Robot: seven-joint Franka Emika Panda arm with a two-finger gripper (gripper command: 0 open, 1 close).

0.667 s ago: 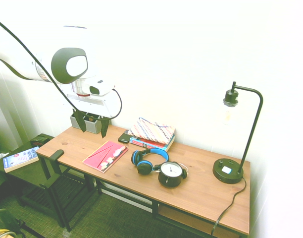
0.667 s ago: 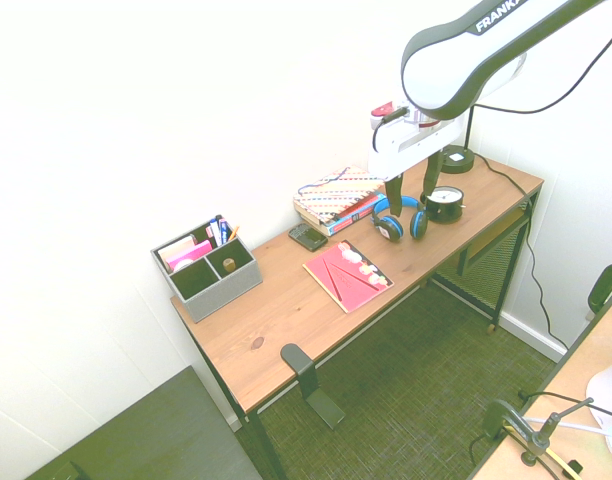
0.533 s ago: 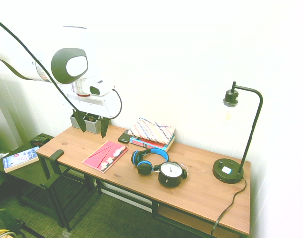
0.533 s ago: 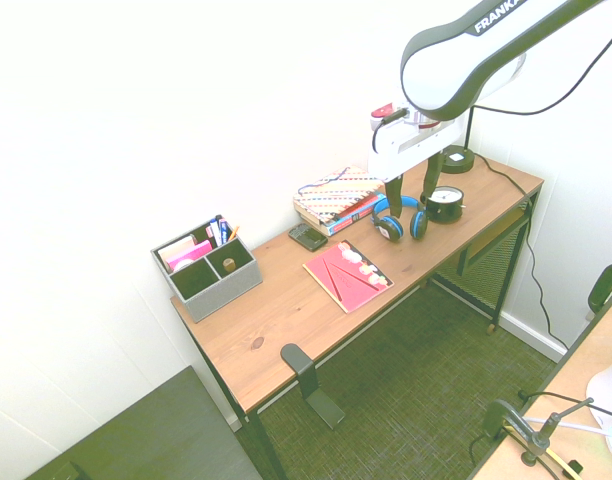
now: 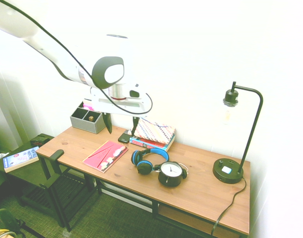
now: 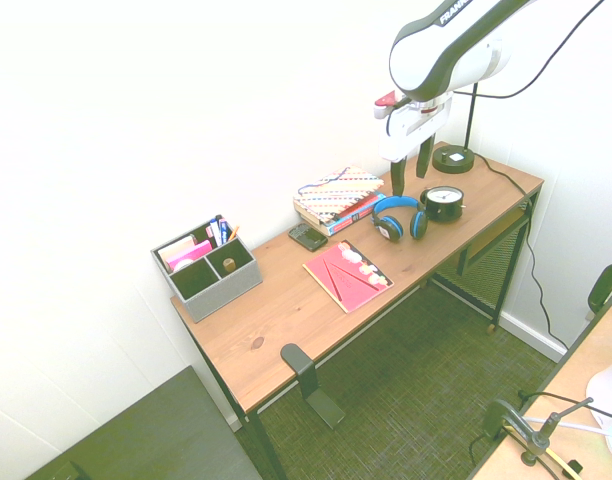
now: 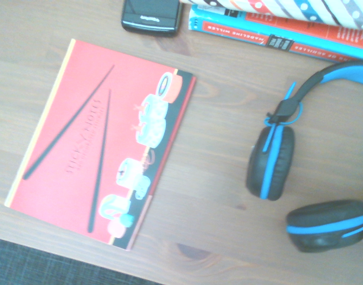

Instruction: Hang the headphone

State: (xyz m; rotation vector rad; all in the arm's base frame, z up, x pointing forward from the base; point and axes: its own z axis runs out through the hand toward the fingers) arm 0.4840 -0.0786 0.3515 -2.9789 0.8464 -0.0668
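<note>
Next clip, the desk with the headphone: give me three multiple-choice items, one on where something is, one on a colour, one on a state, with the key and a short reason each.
1. Where does the headphone lie?
A. In the grey organizer
B. On the desk beside the alarm clock
C. On the stacked books

2. What colour is the booklet near the desk's front edge?
A. Red
B. Green
C. White

3. How are the gripper fingers?
A. Shut on the headphone
B. Shut on the booklet
C. Open, holding nothing

Key: 1 B, it rests on the desk next to the alarm clock. 2 A, its cover shows red in every view. 3 C, both fingers hang apart above the desk.
</note>
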